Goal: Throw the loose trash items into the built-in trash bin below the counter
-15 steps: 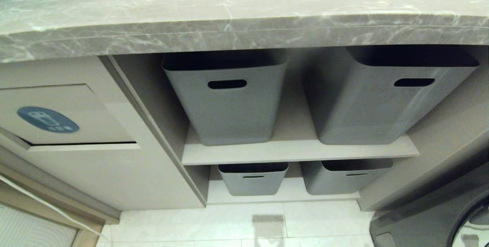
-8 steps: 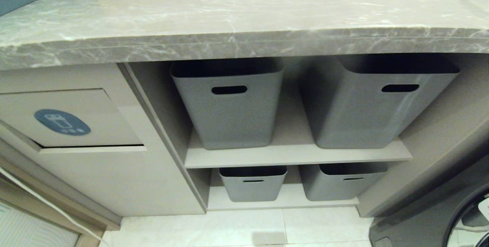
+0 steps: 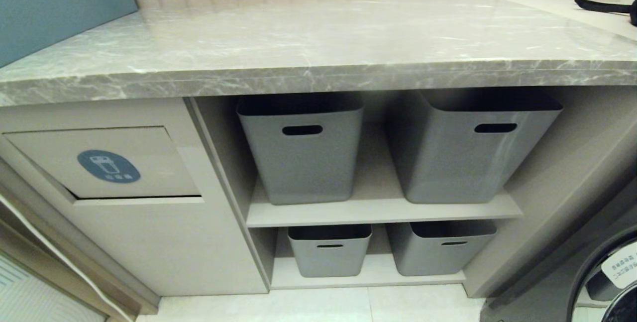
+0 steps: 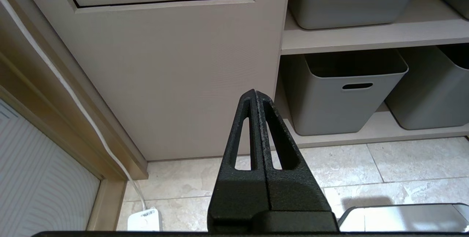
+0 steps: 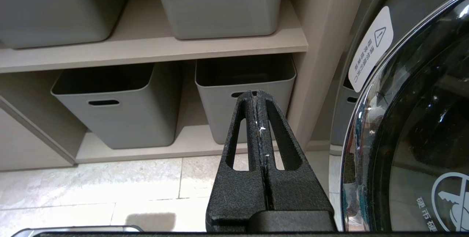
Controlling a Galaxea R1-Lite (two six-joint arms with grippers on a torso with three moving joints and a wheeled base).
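Grey baskets: four; bin flap: one.

Left gripper, right gripper fingers together.

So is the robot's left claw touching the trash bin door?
Apart. The left wrist view shows the shut left gripper hanging low, with floor showing between it and the cabinet holding the built-in trash bin.

I see a grey counter veined in pale marble, a beige trash bin front with a blue oval sticker bearing a white icon, plain grey baskets, a teal box with a white horse logo, and black grippers.
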